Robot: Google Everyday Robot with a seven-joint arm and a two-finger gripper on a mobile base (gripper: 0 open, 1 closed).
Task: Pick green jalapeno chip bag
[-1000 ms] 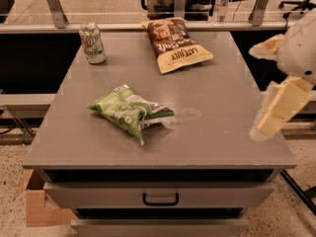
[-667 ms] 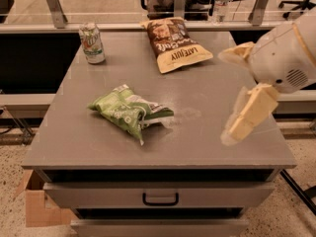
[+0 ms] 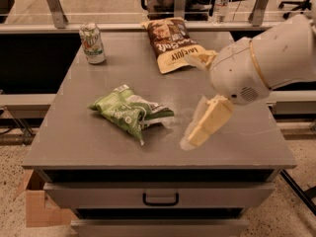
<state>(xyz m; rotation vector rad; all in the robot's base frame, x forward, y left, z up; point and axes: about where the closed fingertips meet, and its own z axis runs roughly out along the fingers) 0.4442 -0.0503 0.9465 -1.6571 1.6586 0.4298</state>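
The green jalapeno chip bag (image 3: 129, 111) is a small, crumpled light-green foil bag with white markings. It lies left of centre on the grey table (image 3: 89, 147). My gripper (image 3: 191, 100) hangs over the table's right half, to the right of the bag and not touching it. Its two cream fingers are spread apart and hold nothing. One finger (image 3: 205, 125) points down toward the table near the bag's right end. The other finger (image 3: 200, 59) is up by the brown bag.
A larger brown-and-yellow chip bag (image 3: 173, 44) lies at the back centre. A green-white soda can (image 3: 92, 44) stands at the back left. A drawer with a handle (image 3: 160, 199) is below the front edge. A cardboard box (image 3: 37, 206) sits on the floor at lower left.
My arm and gripper have swung left across the table, from its right edge toward the green bag. The bags and the can have not moved.
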